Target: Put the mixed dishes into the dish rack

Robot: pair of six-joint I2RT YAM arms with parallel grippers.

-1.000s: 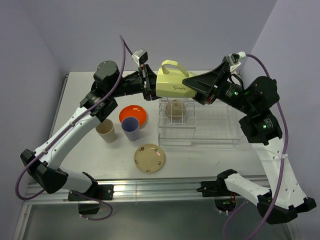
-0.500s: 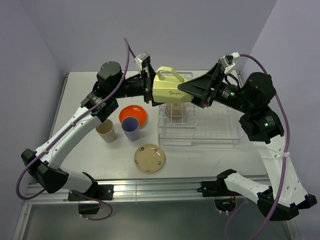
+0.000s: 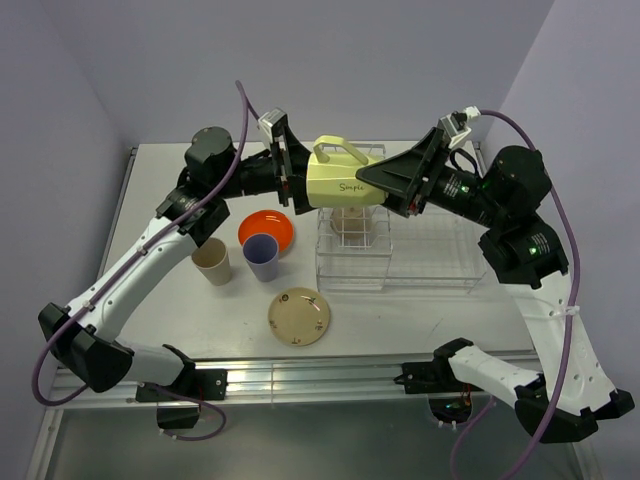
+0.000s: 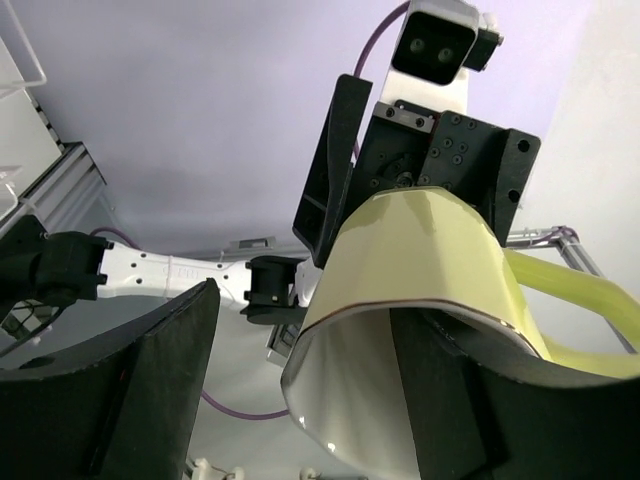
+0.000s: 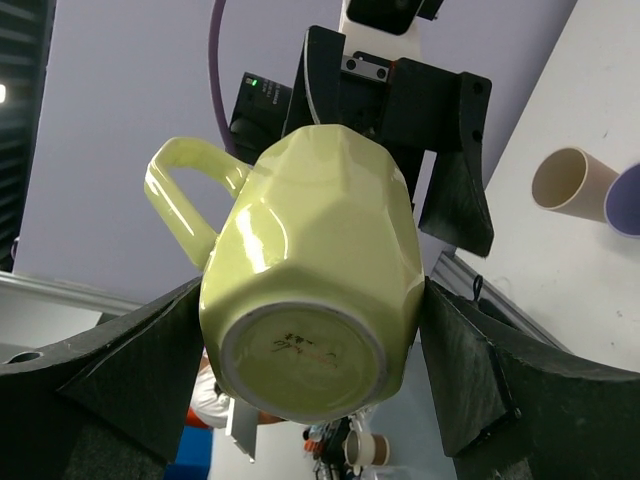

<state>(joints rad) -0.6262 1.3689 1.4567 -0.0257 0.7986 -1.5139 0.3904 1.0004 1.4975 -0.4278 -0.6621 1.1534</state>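
**Yellow cup [image 3: 345,182] in the air, on its side over the rack [image 3: 430,250], between both grippers.**

Right gripper [image 3: 365,185] is clamped on the cup, one finger pressed to each flank near the base. The base faces its wrist camera and the handle points up. Left gripper [image 3: 287,170] stands at the cup's mouth with jaws spread wide and grips nothing. One finger is clear of the rim; I cannot tell if the other touches it. The part of the cup's inside that shows is bare. An off-white bowl [image 3: 350,216] sits in the rack's left end, under the cup. On the table [image 3: 400,320], a lavender cup [image 3: 262,256] stands upright at the near edge of the orange plate [image 3: 275,225]; on it or against it, unclear. A tan cup [image 3: 212,262] is just left of it, upright. The saucer [image 3: 299,316] lies nearer the arm bases, apart.
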